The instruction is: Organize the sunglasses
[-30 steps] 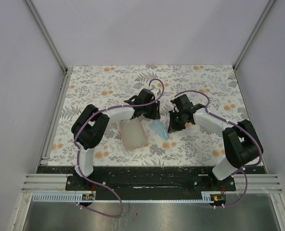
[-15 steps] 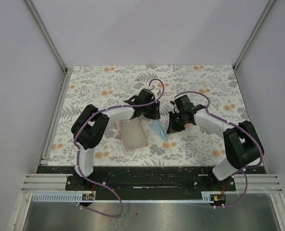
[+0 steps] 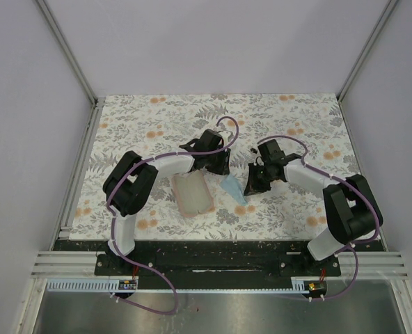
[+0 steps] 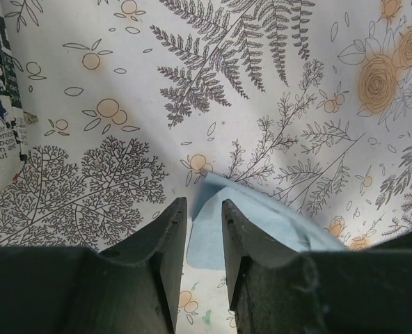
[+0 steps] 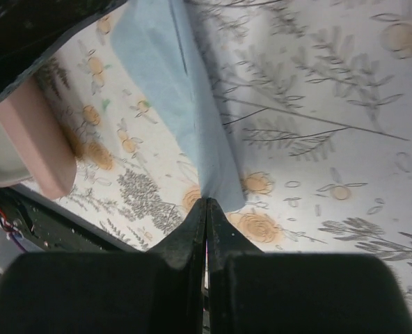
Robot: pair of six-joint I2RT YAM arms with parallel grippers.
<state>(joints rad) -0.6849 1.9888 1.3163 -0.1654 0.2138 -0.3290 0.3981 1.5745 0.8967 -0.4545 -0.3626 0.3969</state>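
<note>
The right hand (image 5: 206,203) is pinching the blue cloth's (image 5: 165,76) corner, fingers pressed together on it. The left hand (image 4: 203,217) is hovering over the cloth's edge, fingers slightly apart. The pink case (image 3: 192,195) is lying just beside the cloth. I cannot tell where the sunglasses are in any view.

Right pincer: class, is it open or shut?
Shut. In the right wrist view the right pincer has its fingers pressed together, no gap, with a corner of the blue cloth apparently pinched at their tips.
</note>
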